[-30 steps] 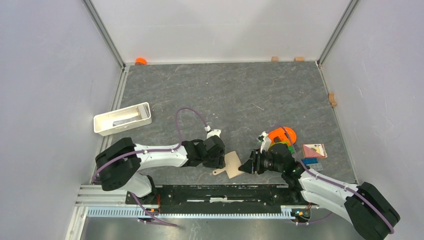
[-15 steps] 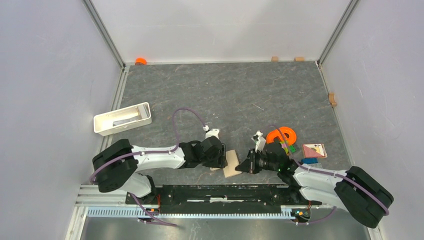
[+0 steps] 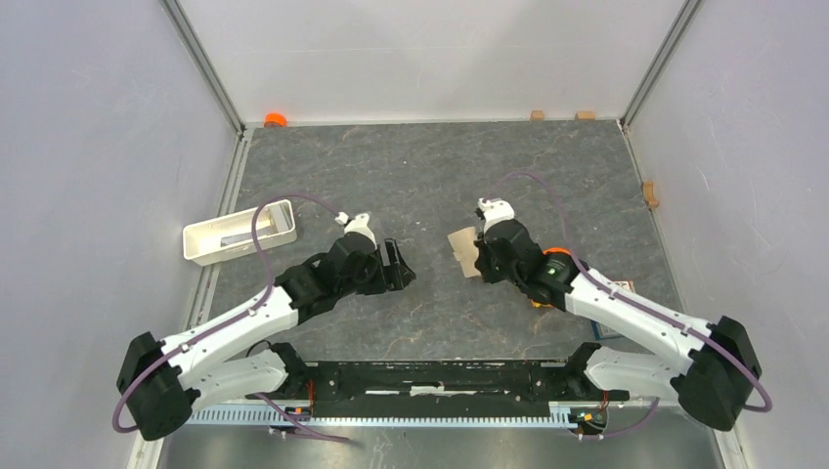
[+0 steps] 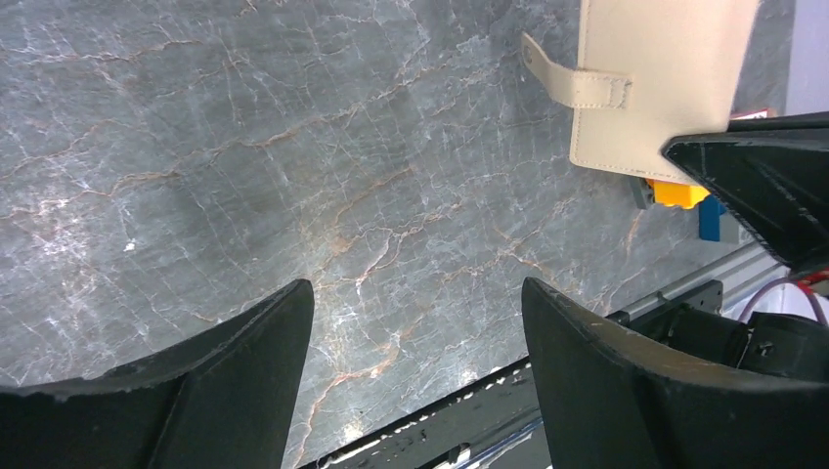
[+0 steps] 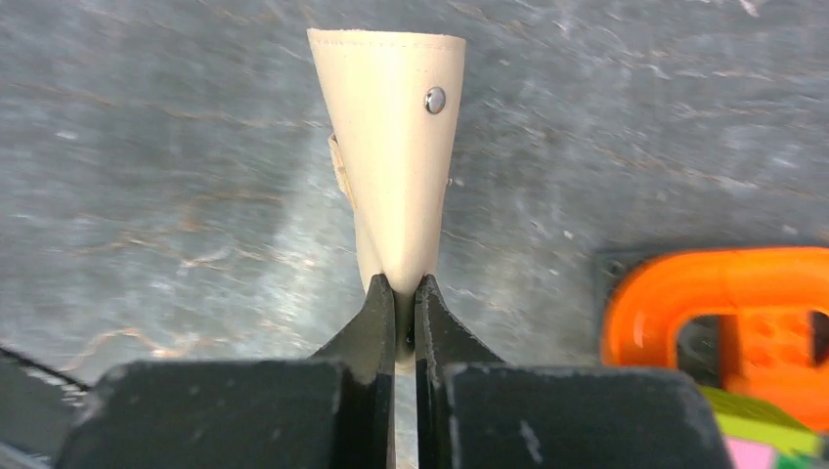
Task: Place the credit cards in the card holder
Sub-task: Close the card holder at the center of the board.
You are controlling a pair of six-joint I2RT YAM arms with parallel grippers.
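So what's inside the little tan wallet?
Only its beige outside shows: the card holder is folded and pinched in the right tool, its snap stud showing. The inside is covered, so any cards there are hidden.

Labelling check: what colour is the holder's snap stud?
Silver stud on the beige holder; clearest in the right wrist view.

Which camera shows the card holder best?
The left wrist view: the card holder shows its broad beige face and strap tab. The right wrist view shows it foreshortened, pinched in the right pincer, snap stud visible. The top view shows only a small tan patch.
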